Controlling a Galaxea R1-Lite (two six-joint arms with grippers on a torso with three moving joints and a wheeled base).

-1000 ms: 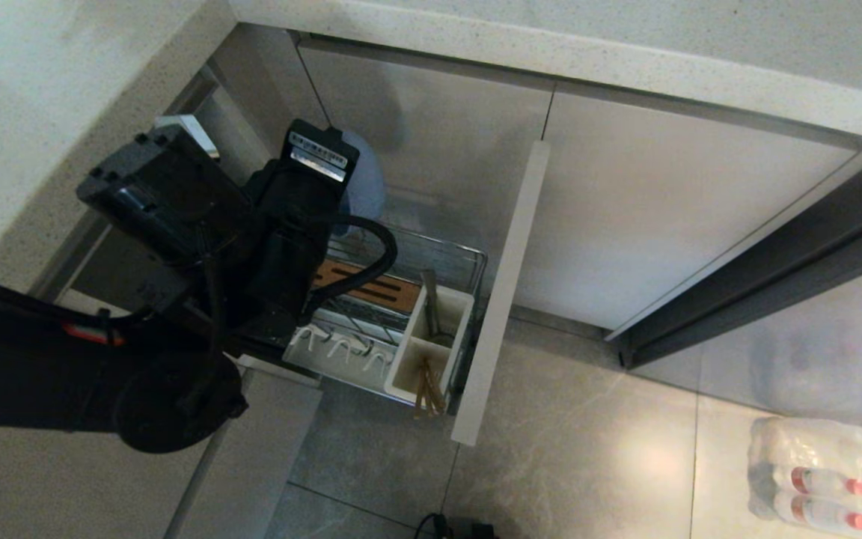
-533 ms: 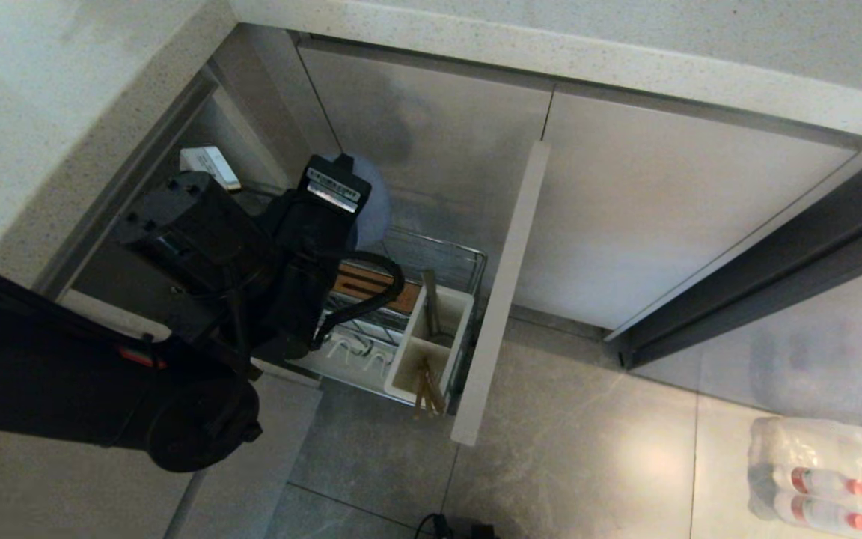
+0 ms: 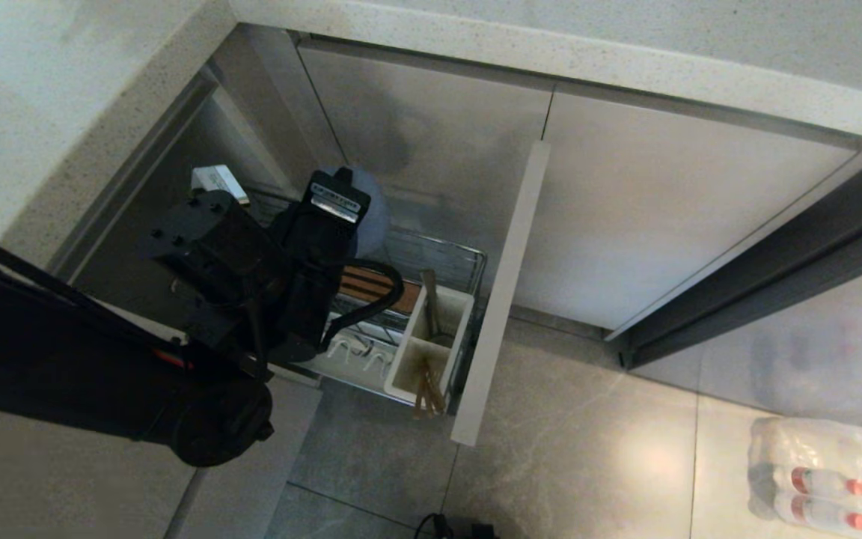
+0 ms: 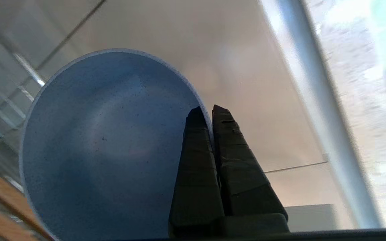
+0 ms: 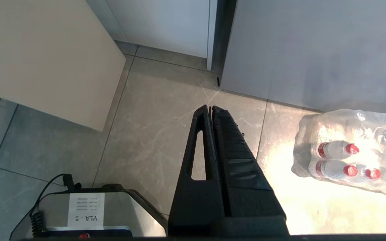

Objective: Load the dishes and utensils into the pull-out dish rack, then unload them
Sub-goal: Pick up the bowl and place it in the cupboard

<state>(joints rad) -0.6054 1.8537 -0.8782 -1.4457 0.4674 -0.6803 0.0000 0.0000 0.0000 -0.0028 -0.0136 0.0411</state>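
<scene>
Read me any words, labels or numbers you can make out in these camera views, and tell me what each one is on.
"VLA - 8": upside down on the white sticker on the grey device on the floor, right wrist view.
Smaller lines on that same sticker: too small to read.
White label on the left arm's wrist housing, head view: print too small to read.
Shrink-wrapped bottles: no readable label.

Matte blue plate [image 4: 106, 144] on edge above chrome wire rack [image 3: 431, 258].
</scene>
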